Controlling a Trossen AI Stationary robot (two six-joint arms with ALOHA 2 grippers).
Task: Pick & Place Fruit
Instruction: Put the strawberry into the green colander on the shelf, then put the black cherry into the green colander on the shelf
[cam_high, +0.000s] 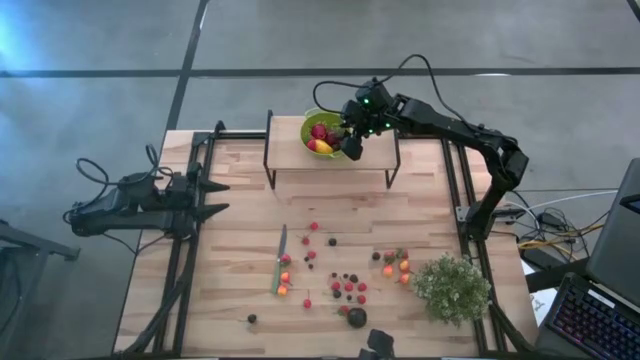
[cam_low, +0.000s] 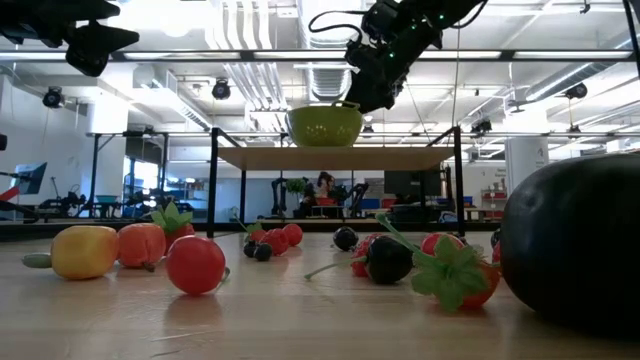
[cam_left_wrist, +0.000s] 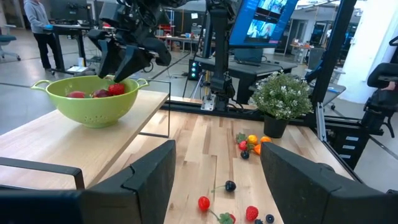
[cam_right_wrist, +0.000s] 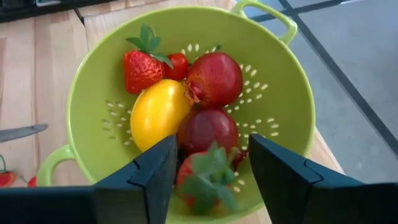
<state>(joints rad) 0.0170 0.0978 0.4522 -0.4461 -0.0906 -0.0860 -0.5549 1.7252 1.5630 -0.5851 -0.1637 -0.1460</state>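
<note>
Shelf colander (cam_right_wrist: 87, 93); fruit (cam_right_wrist: 211, 78) inside

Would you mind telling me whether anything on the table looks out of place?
Yes: a green-handled knife lies flat among the loose fruit scattered over the tabletop. Nothing looks spilled or damaged; the green colander sits upright on the raised shelf.

A green-handled knife (cam_high: 280, 259) lies well apart from the bushy plant (cam_high: 450, 288)

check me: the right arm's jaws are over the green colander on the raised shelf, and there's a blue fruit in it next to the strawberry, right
Not blue. The right wrist view shows a yellow fruit beside the strawberry in the green colander. The rest holds: the right gripper is over it on the raised shelf.
</note>
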